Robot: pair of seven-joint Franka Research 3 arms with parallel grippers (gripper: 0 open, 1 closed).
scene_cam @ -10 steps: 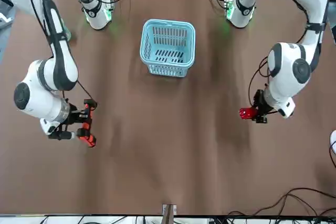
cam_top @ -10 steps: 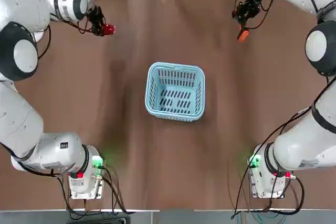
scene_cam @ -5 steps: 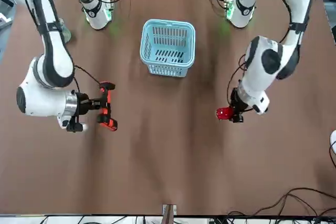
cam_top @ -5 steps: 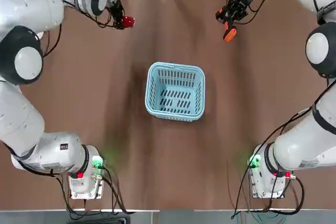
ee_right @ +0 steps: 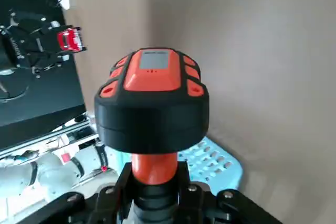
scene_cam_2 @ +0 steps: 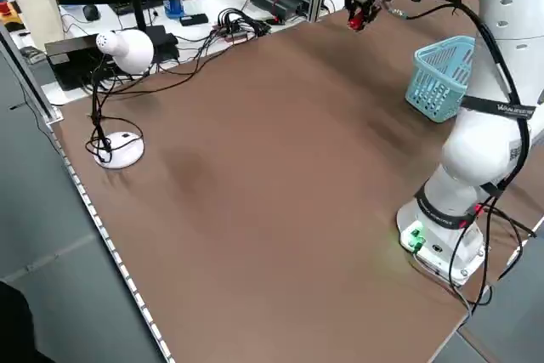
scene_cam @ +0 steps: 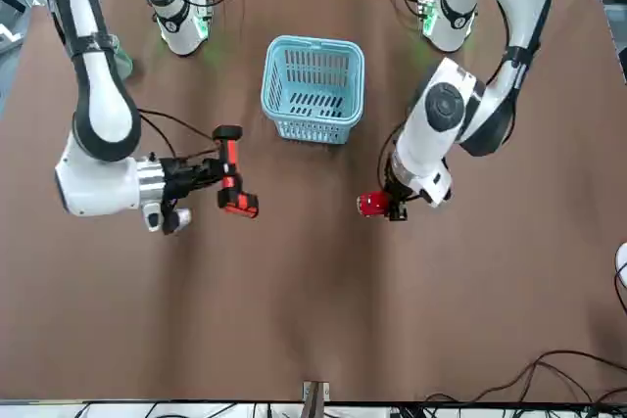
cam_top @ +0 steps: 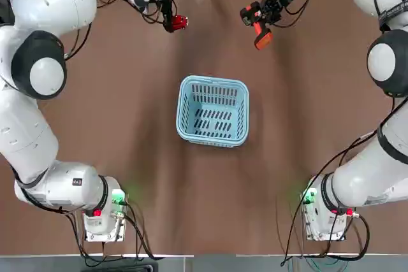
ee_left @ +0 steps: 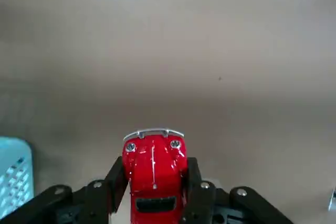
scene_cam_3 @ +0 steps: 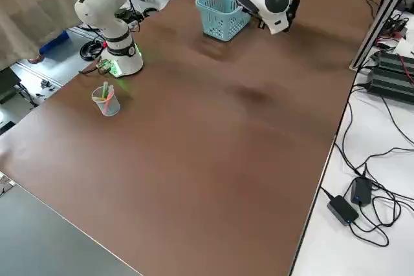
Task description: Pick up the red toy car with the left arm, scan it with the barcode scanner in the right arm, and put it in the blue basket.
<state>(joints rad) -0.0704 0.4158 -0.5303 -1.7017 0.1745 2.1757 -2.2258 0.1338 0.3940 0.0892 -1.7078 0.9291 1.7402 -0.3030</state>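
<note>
gripping a glossy, rounded red toy car [ee_left: 155,174] above smooth brown table [cam_top: 210,214].

At the counter's [scene_cam_3: 226,159] edge near the right arm's base, a cup [scene_cam_3: 106,100] of pens is seen. Near the counter's left edge, a white lamp [scene_cam_2: 126,51] is stood on its round base, with black cables [scene_cam_2: 100,116] tangled around it.

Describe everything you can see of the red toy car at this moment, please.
The red toy car is tiny, glossy and rounded like a beetle, apparently painted metal. It shows a silvery bumper, two round headlights, a thin bright strip down its bonnet and a dark windscreen. The left gripper holds it by its sides, above the table, beyond the blue basket from the robot.
</note>
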